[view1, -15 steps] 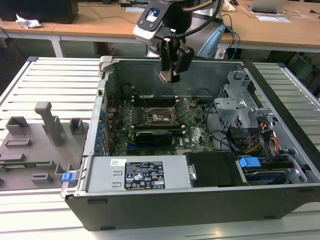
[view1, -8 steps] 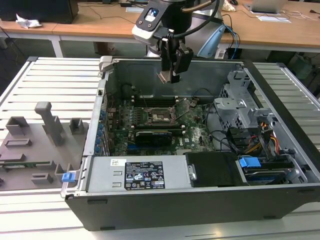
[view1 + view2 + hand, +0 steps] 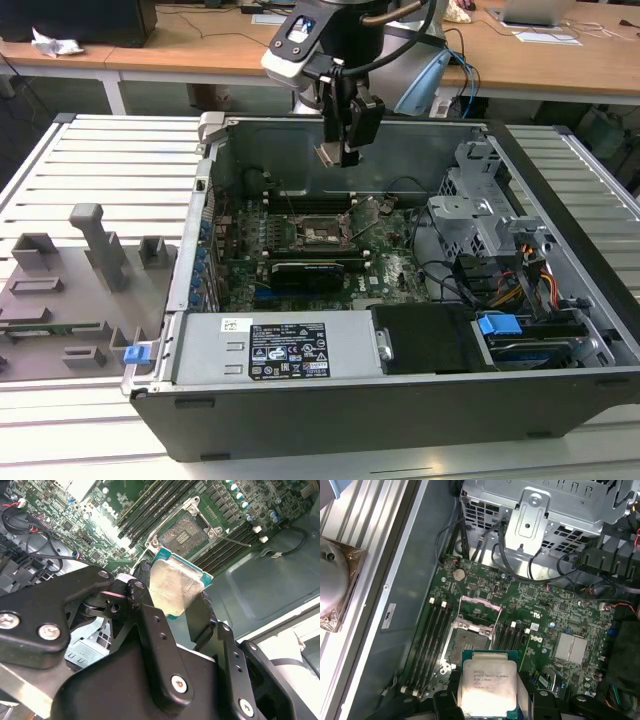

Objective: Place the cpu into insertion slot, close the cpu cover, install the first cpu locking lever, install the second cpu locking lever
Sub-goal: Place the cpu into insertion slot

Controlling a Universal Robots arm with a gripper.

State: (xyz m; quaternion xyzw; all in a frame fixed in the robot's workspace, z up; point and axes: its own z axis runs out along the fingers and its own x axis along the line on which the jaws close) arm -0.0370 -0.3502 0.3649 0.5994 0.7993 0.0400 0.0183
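Observation:
My gripper (image 3: pixel 338 150) hangs above the open computer case, shut on the cpu (image 3: pixel 327 153). The cpu (image 3: pixel 175 587) is a flat square chip with a silver-grey top and a green edge, pinched between two black fingers (image 3: pixel 145 587). Below it on the green motherboard lies the insertion slot (image 3: pixel 469 641), a dark square socket with a metal rim, uncovered. The cpu (image 3: pixel 487 682) is in the air, well above the insertion slot (image 3: pixel 186 534). The cpu cover (image 3: pixel 480 611) stands swung open at the socket's far edge. A thin metal lever (image 3: pixel 235 541) sticks out beside the socket.
Long black memory slots (image 3: pixel 427 640) flank the socket on both sides. A metal drive cage (image 3: pixel 480 215) with cables fills the exterior view's right of the case. The labelled power supply (image 3: pixel 285 350) sits at the front and a black card (image 3: pixel 305 268) crosses the board. A grey fixture tray (image 3: pixel 70 290) lies outside.

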